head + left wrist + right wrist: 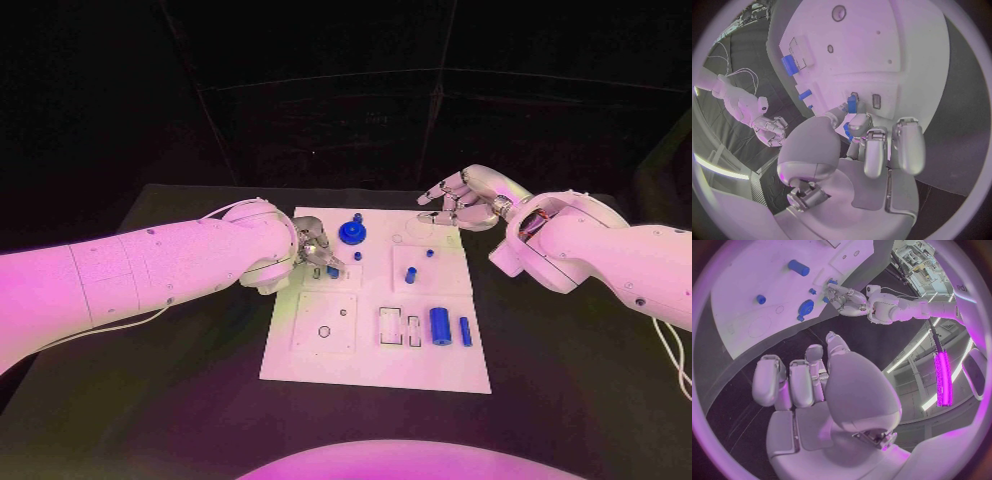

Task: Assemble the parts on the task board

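Pinching a small blue part (333,271) over the task board (378,360), the left hand (310,255) must seat it next; the right hand (459,200) hovers released.

Light: we see magenta-pink light over the whole scene, brightest on the task board (375,345) and the white arms.
Background: dark behind the table.
Glare: bright strip lamps at the right wrist view's rim.
Distortion: wrist views bend straight edges.
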You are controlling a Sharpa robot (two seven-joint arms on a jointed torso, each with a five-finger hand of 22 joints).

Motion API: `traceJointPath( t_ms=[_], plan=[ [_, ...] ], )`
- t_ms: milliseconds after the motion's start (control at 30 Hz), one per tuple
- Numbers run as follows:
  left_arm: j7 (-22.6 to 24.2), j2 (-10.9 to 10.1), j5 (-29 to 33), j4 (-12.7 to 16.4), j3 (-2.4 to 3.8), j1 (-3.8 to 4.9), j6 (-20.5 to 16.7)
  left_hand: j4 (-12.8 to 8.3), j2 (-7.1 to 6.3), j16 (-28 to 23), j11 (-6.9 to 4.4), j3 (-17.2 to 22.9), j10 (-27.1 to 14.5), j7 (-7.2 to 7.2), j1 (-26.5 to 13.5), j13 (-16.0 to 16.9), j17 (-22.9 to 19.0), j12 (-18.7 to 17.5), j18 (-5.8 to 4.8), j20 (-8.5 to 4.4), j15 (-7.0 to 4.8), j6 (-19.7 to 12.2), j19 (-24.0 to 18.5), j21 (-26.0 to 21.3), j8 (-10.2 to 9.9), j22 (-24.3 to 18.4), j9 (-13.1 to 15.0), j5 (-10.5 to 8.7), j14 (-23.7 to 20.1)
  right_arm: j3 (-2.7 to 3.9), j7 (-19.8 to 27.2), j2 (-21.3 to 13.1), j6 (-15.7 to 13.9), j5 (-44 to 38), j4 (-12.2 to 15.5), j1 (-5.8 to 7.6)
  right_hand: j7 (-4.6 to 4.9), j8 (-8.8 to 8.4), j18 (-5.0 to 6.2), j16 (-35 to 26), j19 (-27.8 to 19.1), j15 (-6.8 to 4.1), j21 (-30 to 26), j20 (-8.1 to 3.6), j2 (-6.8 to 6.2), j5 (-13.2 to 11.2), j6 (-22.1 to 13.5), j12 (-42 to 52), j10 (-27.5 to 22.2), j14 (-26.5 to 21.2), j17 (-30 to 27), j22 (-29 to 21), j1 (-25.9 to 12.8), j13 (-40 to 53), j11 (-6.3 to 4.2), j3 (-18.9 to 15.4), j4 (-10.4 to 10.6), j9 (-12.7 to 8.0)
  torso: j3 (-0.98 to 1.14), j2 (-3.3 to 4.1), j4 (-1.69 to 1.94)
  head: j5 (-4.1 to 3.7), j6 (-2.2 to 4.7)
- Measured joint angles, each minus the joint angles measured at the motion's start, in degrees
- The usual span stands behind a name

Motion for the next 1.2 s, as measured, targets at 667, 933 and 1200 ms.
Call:
traceJointPath(
  t_ms=[667, 933, 1200],
  plan=[
    [-0.8, 0.0, -1.0, 0.0, 0.12, 0.1, 3.0, -0.6, -0.4, 0.0, 0.01, 1.0, 0.0, -0.21, -1.2, -0.1, 0.0, 0.0, 0.0, 0.0, 0.0, 0.2, 0.0, 0.0, 0.3, 0.0, 0.2, -0.05, 0.0, -0.01, 0.0, 0.2, 0.3, 0.0, -0.2, 0.0, 0.0, 0.0, 0.01, 0.0, 0.0, 0.0, 0.0, 0.0, 0.0, 0.0, 0.0, 0.0, 0.0, 0.0, -0.1, 0.0, 0.0, 0.0, 0.0, 0.0, 0.0, 0.0, 0.02, -0.03, 0.0, 0.09, -0.09],
    [-0.9, 0.5, -1.1, -0.6, 0.12, 0.11, 3.3, -2.0, -0.76, 0.0, -0.22, 3.7, 0.2, -0.63, -3.6, 0.1, 0.0, 0.1, 0.0, 0.0, 0.0, 0.8, 0.0, 0.0, 1.2, 0.2, 0.8, 0.01, 0.0, -0.01, 0.0, 0.3, 0.3, 0.0, -0.3, 0.0, 0.0, 0.0, 0.0, -0.2, 0.0, 0.0, 0.0, 0.0, 0.0, 0.0, 0.0, 0.0, 0.0, 0.0, -0.1, -0.2, 0.0, -0.2, 0.0, 0.0, 0.0, 0.0, 0.02, 0.0, 0.01, 0.09, -0.14],
    [-0.9, 1.5, -1.1, -2.2, 0.11, 0.11, 3.9, -3.8, -1.74, 0.0, -0.42, 5.5, 0.4, -0.94, -6.0, 0.5, 0.0, 0.6, 0.0, -0.2, 0.0, 1.4, 0.2, 0.0, 1.5, 0.4, 1.2, 0.02, 0.0, -0.01, 0.0, 0.3, 0.3, 0.0, -0.3, 0.0, 0.0, 0.0, 0.0, -0.2, -0.2, 0.0, 0.0, 0.22, 0.0, 0.0, 0.0, -0.2, 0.0, 0.0, -0.2, -0.2, 0.0, -0.2, 0.0, 0.0, 0.0, 0.0, 0.05, 0.0, 0.01, 0.07, -0.23]
  ],
)
